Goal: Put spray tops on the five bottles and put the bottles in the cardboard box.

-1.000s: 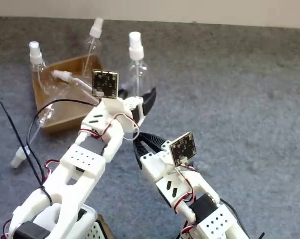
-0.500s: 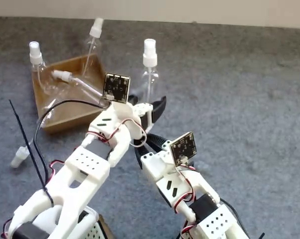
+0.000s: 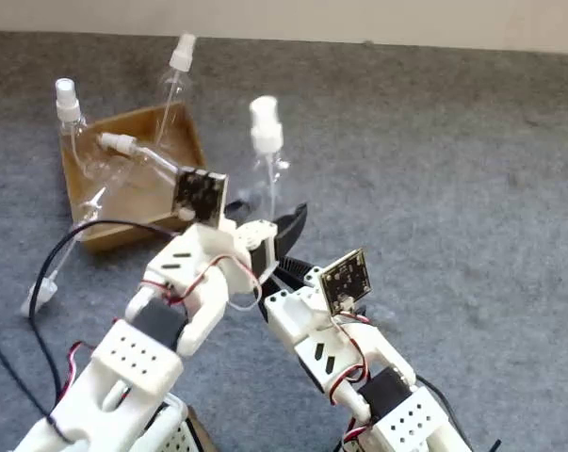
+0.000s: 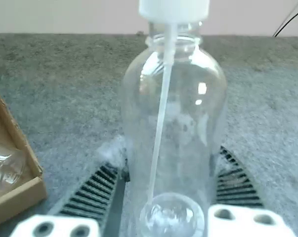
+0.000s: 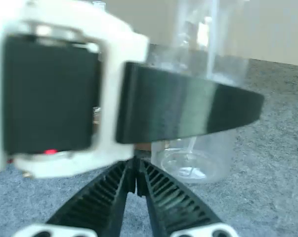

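Five spray-topped bottles [image 4: 173, 123], one grasped by the left tool [image 4: 167, 190] near one cardboard box [image 3: 114, 231]; right tool [image 5: 137, 180] clenched

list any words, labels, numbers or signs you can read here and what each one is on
No text can be read in any view.
The clear bottle in the left hand carries no label.
The cardboard box is plain brown, with no print showing.
The circuit board on the left arm's wrist shows only tiny marks, too small to read.
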Tool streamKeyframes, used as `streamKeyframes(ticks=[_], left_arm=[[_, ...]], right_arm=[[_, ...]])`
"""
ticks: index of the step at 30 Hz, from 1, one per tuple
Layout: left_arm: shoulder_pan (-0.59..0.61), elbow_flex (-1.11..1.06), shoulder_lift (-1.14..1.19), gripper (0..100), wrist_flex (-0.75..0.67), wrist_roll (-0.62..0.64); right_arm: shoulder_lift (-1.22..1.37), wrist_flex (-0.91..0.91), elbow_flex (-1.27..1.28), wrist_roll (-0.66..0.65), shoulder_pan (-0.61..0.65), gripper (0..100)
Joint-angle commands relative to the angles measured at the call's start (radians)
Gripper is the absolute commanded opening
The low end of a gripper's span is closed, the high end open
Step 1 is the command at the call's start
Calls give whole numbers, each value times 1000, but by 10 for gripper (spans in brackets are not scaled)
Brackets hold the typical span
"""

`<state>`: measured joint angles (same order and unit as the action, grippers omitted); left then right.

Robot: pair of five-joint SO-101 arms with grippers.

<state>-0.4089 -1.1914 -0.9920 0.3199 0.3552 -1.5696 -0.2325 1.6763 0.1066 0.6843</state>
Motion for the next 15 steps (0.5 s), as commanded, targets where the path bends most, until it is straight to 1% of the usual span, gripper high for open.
streamKeyframes(ticks=[1, 4, 6, 10, 15], left_arm=[[-10, -62, -170, 101, 35, 3], [-16, -70, -266, 101, 153, 3], [-8, -68, -325, 101, 196, 2], [27, -77, -395, 101, 207, 2], [94, -68, -384, 101, 201, 0]], right_arm=[[-13, 22, 105, 6, -18, 12], [-12, 22, 105, 6, -18, 12], [-12, 22, 105, 6, -18, 12], [-12, 22, 105, 6, -18, 12], [-8, 22, 105, 6, -18, 12]])
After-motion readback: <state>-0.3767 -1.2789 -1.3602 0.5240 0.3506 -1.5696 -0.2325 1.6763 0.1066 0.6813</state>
